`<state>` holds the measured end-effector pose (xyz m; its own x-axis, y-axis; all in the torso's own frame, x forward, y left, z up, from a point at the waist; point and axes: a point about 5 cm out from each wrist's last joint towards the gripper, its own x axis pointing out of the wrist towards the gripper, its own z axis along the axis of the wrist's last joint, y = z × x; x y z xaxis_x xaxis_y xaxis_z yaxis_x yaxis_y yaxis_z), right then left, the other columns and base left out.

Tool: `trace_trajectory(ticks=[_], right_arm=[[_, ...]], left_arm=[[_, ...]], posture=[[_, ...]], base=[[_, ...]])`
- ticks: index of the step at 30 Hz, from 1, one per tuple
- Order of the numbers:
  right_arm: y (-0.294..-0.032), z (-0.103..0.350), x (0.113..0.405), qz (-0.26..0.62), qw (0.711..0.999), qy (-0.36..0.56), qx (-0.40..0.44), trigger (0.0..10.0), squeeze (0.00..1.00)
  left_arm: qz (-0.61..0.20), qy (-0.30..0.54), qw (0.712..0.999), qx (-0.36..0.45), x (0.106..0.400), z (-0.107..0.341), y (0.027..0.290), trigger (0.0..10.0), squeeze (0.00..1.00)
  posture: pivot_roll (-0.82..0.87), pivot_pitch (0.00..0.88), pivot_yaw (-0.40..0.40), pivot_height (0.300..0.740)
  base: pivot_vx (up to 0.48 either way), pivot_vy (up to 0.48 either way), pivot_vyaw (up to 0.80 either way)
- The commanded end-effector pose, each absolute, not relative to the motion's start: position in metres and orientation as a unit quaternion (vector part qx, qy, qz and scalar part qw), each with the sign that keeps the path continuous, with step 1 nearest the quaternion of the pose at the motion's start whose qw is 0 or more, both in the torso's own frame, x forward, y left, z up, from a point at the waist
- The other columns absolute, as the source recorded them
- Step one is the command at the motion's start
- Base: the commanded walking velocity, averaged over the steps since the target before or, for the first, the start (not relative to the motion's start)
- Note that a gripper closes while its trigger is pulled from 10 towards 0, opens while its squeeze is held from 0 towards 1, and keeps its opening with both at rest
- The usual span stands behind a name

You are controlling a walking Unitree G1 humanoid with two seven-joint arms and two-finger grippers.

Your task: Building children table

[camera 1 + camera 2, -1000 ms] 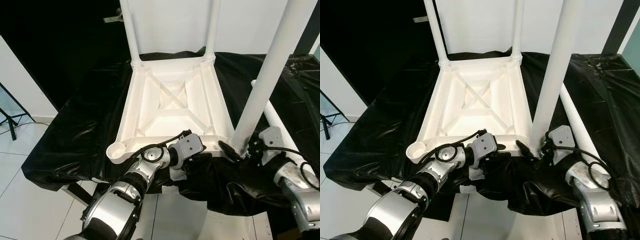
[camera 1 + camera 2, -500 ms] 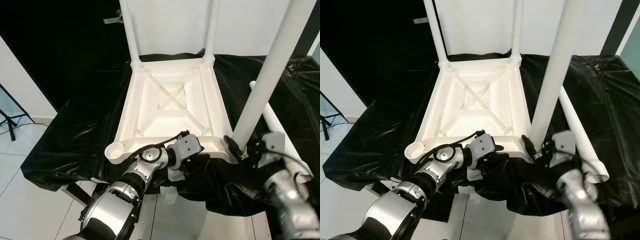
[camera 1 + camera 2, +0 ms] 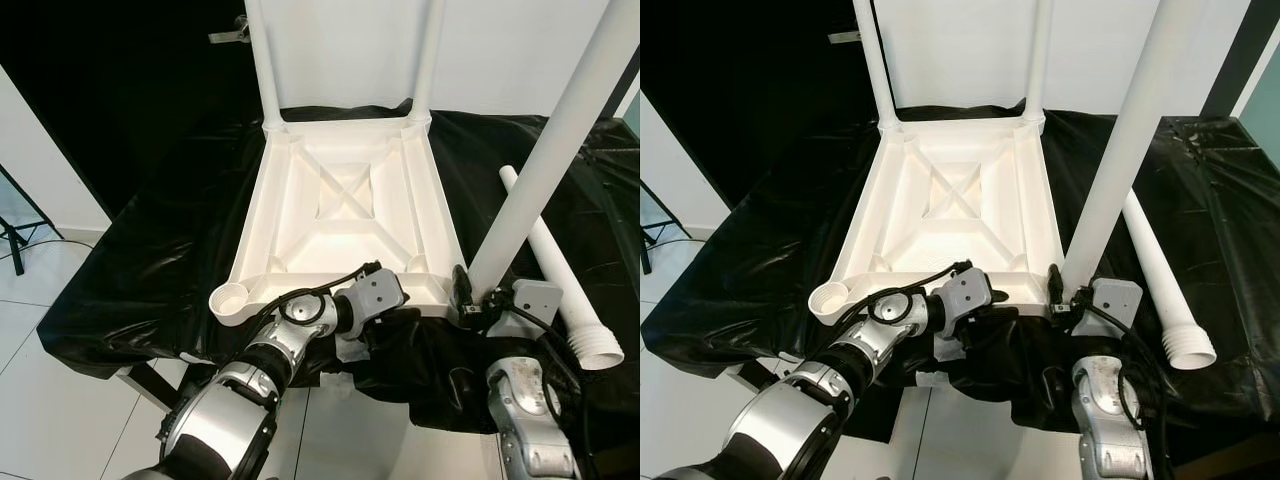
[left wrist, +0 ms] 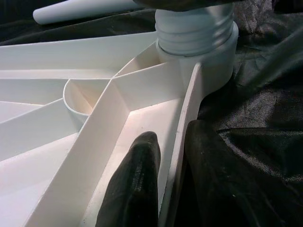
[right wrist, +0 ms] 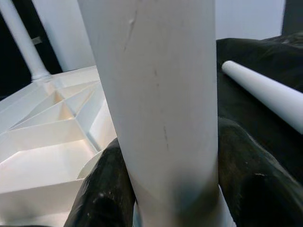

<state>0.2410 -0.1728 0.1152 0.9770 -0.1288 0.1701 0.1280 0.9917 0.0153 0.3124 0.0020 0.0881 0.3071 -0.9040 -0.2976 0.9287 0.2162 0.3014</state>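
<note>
A white table top [image 3: 340, 200] lies upside down on the black cloth. Two white legs [image 3: 262, 60] [image 3: 428, 55] stand in its far corners. A third leg [image 3: 540, 170] rises tilted from the near right corner; its threaded base [image 4: 194, 28] sits in the socket there. My right gripper [image 3: 478, 298] is shut on this leg just above the base, its fingers [image 5: 106, 189] on either side. My left gripper [image 4: 174, 189] is shut on the top's near rim, one finger [image 4: 137, 184] inside and one outside. The near left socket [image 3: 232, 300] is empty.
A loose white leg [image 3: 555, 260] lies on the cloth [image 3: 150, 260] at the right, its threaded end toward me. The cloth hangs over the near edge of the work surface. White floor tiles [image 3: 40, 400] lie at the left, a white wall behind.
My right arm has swung from the right side to below the leg, still gripping it. The leg's base has stayed at the near right corner. The left gripper has not moved.
</note>
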Motion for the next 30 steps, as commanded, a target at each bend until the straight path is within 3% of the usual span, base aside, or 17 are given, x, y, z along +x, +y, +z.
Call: trace_trajectory(ticks=[1,3,4,5,6,12,13,14,15,22,28,29,30], right_arm=[[-0.165,0.104,0.242,-0.066,0.996,-0.060,0.014,0.0,0.00],[-0.164,0.105,0.242,-0.060,0.996,-0.060,0.011,0.0,0.00],[-0.162,0.106,0.243,-0.046,0.997,-0.061,0.014,6.6,0.00],[-0.162,0.106,0.243,-0.046,0.997,-0.061,0.014,6.6,0.00],[-0.159,0.107,0.244,-0.022,0.997,-0.064,0.022,10.0,1.00],[-0.148,0.116,0.248,0.076,0.994,-0.076,0.000,10.0,1.00],[-0.150,0.117,0.250,0.096,0.992,-0.073,-0.021,10.0,0.43],[-0.150,0.117,0.250,0.096,0.992,-0.073,-0.021,10.0,0.43],[-0.158,0.119,0.253,0.119,0.990,-0.070,-0.042,10.0,0.00],[-0.179,0.123,0.255,0.202,0.977,-0.030,-0.067,10.0,0.00],[-0.184,0.121,0.250,0.330,0.941,0.026,-0.072,10.0,0.00],[-0.184,0.119,0.248,0.344,0.936,0.033,-0.071,0.0,0.00],[-0.184,0.119,0.248,0.344,0.936,0.033,-0.071,0.0,0.00]], left_arm=[[-0.579,0.088,0.780,0.221,0.304,0.064,0.009,10.0,0.00],[-0.578,0.088,0.781,0.221,0.305,0.064,0.010,10.0,0.00],[-0.577,0.088,0.781,0.221,0.305,0.064,0.010,10.0,0.00],[-0.577,0.088,0.781,0.221,0.305,0.064,0.010,10.0,0.00],[-0.577,0.088,0.781,0.221,0.305,0.063,0.011,10.0,0.00],[-0.576,0.089,0.782,0.221,0.304,0.063,0.011,10.0,0.00],[-0.576,0.089,0.782,0.220,0.304,0.063,0.011,10.0,0.00],[-0.576,0.089,0.782,0.220,0.304,0.063,0.011,10.0,0.00],[-0.577,0.088,0.782,0.219,0.304,0.063,0.010,10.0,0.00],[-0.577,0.089,0.782,0.216,0.303,0.062,0.009,10.0,0.00],[-0.580,0.090,0.781,0.214,0.301,0.061,0.007,10.0,0.00],[-0.580,0.089,0.781,0.213,0.301,0.061,0.007,10.0,0.00],[-0.580,0.089,0.781,0.213,0.301,0.061,0.007,10.0,0.00]], posture=[[-0.16,0.000,0.060,0.740],[-0.16,0.000,0.059,0.740],[-0.16,0.000,0.058,0.740],[-0.16,0.000,0.058,0.740],[-0.17,0.000,0.058,0.740],[-0.17,0.000,0.058,0.740],[-0.17,0.000,0.056,0.740],[-0.17,0.000,0.056,0.740],[-0.18,0.000,0.056,0.740],[-0.18,0.000,0.054,0.740],[-0.18,0.000,0.053,0.740],[-0.18,0.000,0.052,0.740],[-0.18,0.000,0.052,0.740]], base=[[0.000,0.000,0.00],[0.000,0.000,0.00],[0.000,0.000,0.00],[0.000,0.000,0.00],[0.000,0.000,0.00],[0.000,0.000,0.00],[0.000,0.000,0.00],[0.000,0.000,0.00],[0.000,0.000,0.00],[0.000,0.000,0.00],[0.000,0.000,0.00],[0.000,0.000,0.00],[0.000,0.000,0.00]])
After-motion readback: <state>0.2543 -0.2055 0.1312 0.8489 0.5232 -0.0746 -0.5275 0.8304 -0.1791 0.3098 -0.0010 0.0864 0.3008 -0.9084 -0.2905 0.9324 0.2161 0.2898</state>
